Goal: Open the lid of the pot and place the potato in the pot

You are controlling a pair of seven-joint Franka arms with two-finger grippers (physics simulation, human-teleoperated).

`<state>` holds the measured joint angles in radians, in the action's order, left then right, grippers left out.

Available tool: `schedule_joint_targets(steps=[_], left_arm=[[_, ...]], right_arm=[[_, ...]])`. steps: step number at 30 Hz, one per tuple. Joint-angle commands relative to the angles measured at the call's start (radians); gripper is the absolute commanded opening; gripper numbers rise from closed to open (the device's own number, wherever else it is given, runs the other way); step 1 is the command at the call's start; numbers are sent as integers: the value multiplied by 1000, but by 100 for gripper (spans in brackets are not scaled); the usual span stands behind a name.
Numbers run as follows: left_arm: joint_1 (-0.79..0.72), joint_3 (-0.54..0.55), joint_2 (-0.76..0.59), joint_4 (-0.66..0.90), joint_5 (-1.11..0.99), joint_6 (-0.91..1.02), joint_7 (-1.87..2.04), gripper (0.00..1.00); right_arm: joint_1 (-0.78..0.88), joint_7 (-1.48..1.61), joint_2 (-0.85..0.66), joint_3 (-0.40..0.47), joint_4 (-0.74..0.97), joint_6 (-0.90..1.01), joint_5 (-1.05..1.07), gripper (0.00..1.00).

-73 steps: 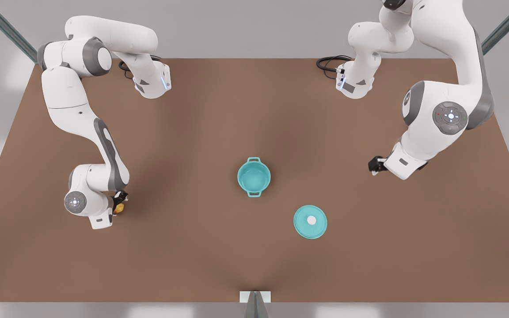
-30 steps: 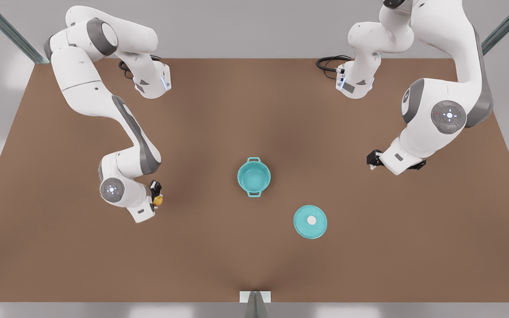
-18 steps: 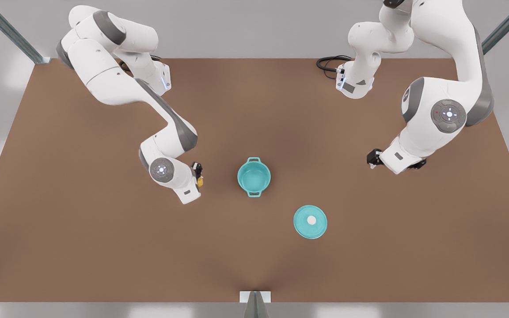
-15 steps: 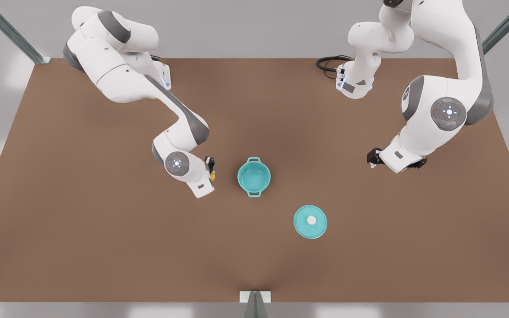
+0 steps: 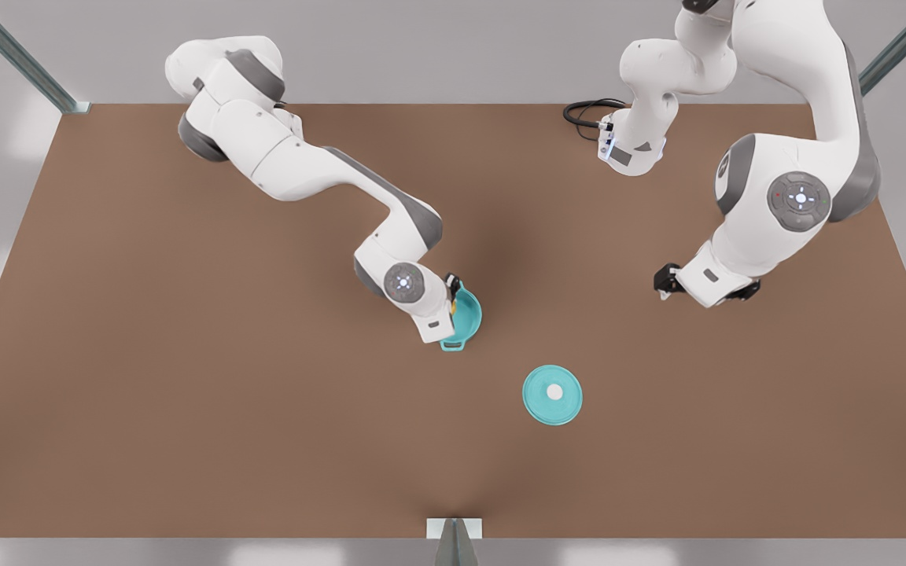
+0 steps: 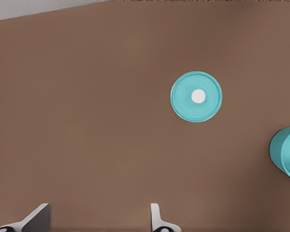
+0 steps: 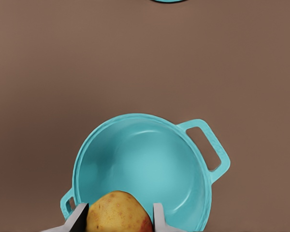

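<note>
Over the pot (image 5: 465,318), at the table (image 5: 146,393) centre, the right gripper (image 5: 453,288) is hanging w/ the potato (image 7: 118,212) pinched between its fingers (image 7: 158,214). In the right wrist view the potato is sitting above the pot's near rim, not yet inside; the teal interior is lying open w/ loop handles at approx 2 and 8 o'clock. The lid (image 5: 552,395) is lying flat on the table, knob up, at approx 4 o'clock from the pot and well apart from it. The left gripper (image 5: 664,284) is waiting at approx 3 o'clock from the pot, well apart, above bare table; its fingers (image 6: 155,216) are standing spread, holding nothing. The left wrist view is taking in the lid (image 6: 196,96) and a bit of the pot (image 6: 286,154).
</note>
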<state>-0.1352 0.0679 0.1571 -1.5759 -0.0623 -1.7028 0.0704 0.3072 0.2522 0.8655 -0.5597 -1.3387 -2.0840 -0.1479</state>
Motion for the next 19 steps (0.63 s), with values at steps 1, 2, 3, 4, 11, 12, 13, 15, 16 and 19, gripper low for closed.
schedule_joint_targets(steps=[1, 2, 3, 4, 11, 12, 13, 15, 16, 19], left_arm=[[0, 0, -2, 0, 6, 3, 15, 100], [0, 0, -2, 0, 7, 3, 19, 100], [0, 0, 1, 0, 9, 0, 19, 100], [0, 0, 2, 0, 9, -1, 19, 100], [3, 3, 12, 42, 10, -6, -17, 100], [2, 3, 13, 42, 12, -6, -14, 100], [3, 1, 13, 42, 13, -6, -14, 100], [3, 1, 15, 42, 15, -6, -15, 100], [2, 1, 15, 42, 16, -6, -15, 100], [0, 3, 16, 42, 16, -6, -14, 100]], right_arm=[[30, -289, 13, 34, 1, -68, -2, 56], [43, -291, 26, 47, 3, -91, -1, 56], [44, -306, 32, 47, 4, -107, -2, 56], [47, -306, 32, 49, 4, -107, -2, 61], [-115, -287, -203, 54, 6, 186, -13, 100], [-261, -229, -270, 63, 6, 290, -68, 100], [-408, -153, -307, 66, 6, 350, -114, 100], [-606, -86, -339, 63, 3, 416, -170, 100], [-655, -85, -345, 60, -20, 404, -170, 100], [-723, -85, -367, 60, -65, 383, -170, 100]])
